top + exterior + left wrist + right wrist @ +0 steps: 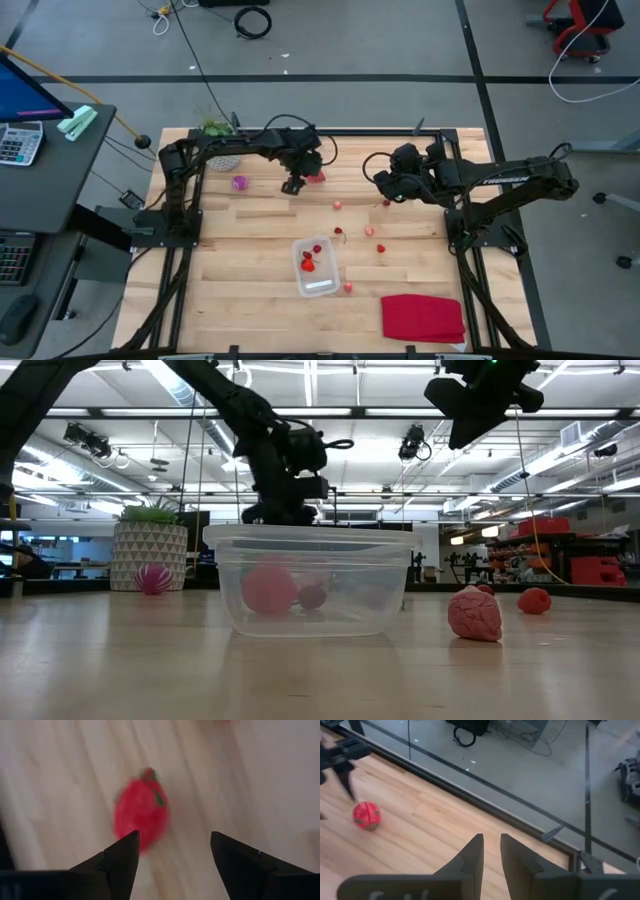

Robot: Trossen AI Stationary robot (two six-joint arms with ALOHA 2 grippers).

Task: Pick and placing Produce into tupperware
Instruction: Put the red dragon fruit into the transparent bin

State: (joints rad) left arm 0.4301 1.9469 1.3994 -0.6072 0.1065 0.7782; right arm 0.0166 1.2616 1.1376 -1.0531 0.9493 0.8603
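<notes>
The larger red-pink piece [316, 177] [141, 815] lies on the wooden table near its far edge. My left gripper [292, 186] [175, 840] hangs open just over it, and the piece shows ahead of the fingers, nearer one of them, untouched. The clear tupperware [317, 266] [312, 585] stands near the table's middle with some red pieces [309, 262] in it. The purple piece [239, 183] lies left of my left gripper. Several tiny red pieces [369, 231] are scattered on the table. My right gripper [385, 182] [491, 850] hovers slightly open to the right, holding nothing.
A green plant in a white pot [218, 130] [148, 555] stands at the far left corner. A flat red cloth [422, 318] lies at the near right. Bare wood [230, 260] lies left of the tupperware. Black frame posts [190, 215] flank both sides.
</notes>
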